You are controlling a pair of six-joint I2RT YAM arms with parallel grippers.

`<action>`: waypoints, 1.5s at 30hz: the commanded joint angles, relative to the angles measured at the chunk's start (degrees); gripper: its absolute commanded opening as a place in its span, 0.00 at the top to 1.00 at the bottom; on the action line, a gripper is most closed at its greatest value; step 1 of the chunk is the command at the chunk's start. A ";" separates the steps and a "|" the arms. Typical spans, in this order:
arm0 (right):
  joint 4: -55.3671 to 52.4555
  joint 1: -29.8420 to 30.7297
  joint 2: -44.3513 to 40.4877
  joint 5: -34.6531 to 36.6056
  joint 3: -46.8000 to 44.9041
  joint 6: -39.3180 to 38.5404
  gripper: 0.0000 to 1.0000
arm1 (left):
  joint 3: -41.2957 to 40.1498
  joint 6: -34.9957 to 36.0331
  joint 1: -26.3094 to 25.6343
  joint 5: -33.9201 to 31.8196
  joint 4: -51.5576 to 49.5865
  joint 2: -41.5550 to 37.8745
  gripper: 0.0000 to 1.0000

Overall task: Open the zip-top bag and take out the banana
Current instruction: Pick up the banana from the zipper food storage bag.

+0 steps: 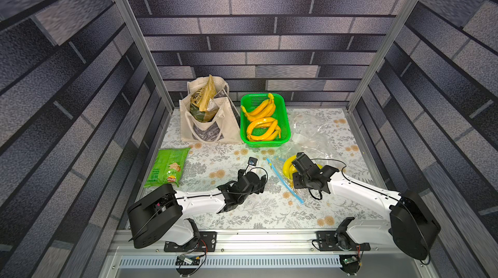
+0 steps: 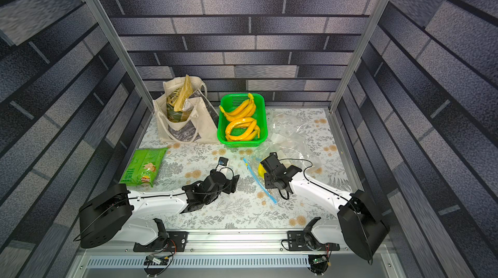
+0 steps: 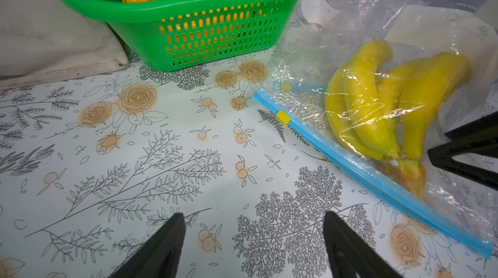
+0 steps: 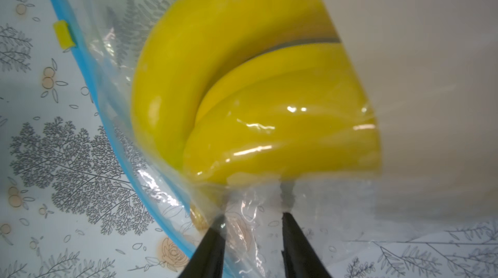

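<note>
A: Where's the banana [image 3: 361,107]?
B: Inside the zip-top bag [image 3: 310,55], toward the table's right edge. It's soft, slippery plastic.
A: Claws?
B: The left claw [image 3: 254,216] is apart. The right claw [image 4: 253,216] is around plastic. Is it clamped? I cannot tell. Pull the yellow slider [image 3: 283,117].

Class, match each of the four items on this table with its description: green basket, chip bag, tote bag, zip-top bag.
Items:
1 green basket
2 chip bag
3 tote bag
4 zip-top bag

Descriptions:
A stands upright with packets inside
B clear plastic, banana inside
C lies flat beside the left arm
D holds two loose bunches

Pairs: 1-D; 2-C; 3-A; 4-B
</note>
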 commanded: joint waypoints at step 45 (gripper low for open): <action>7.51 0.57 -14.07 -6.08 -4.48 6.27 1.00 | 9.90 15.73 -6.12 6.08 48.94 37.06 0.40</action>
